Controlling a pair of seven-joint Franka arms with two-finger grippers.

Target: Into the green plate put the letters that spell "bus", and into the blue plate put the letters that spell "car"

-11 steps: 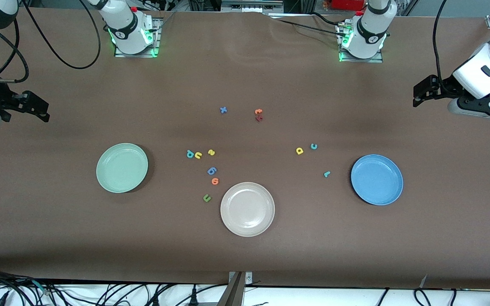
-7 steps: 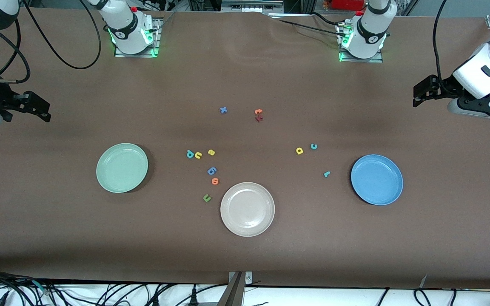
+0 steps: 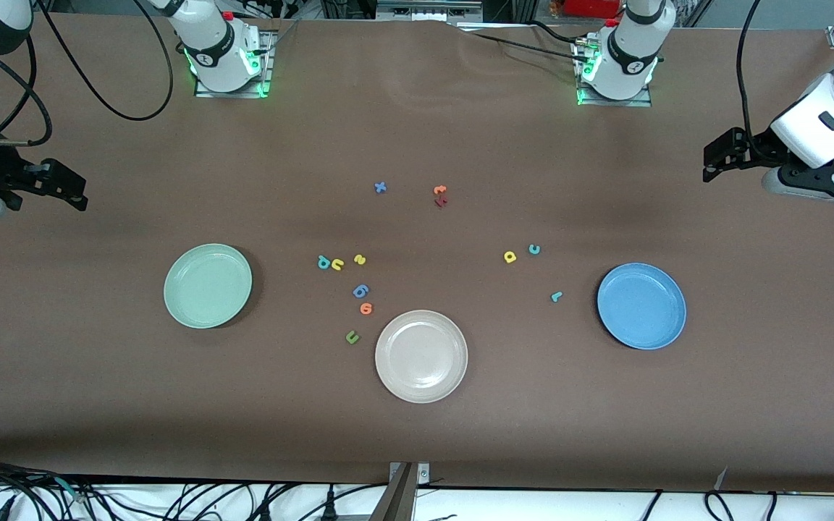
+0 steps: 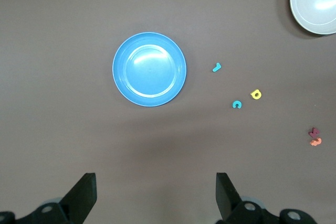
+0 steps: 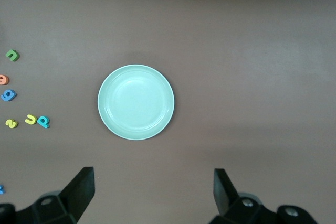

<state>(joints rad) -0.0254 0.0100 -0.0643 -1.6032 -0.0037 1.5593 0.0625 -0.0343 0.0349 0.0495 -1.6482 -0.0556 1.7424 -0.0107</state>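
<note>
Still, nothing is sorted. The pale mint-green round plate [image 3: 208,285] and bright blue round plate [image 3: 641,305] sit empty, with the tiny foam b-u-s letters [image 3: 337,263] centre-left and the c-a-r letters [image 3: 533,268] centre-right. The right gripper [image 3: 62,187], fingers apart, hovers upper left, nearer b-u-s; it has edged slightly inward since earlier. The left gripper [image 3: 721,155], also spread, waits unmoved upper right.

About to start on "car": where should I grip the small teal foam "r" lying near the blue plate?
Come straight down on the teal foam "r" and pinch across its straight stem. It lies flat and alone on the brown table, clear of the round bright blue plate, so a top approach looks easiest.
</note>
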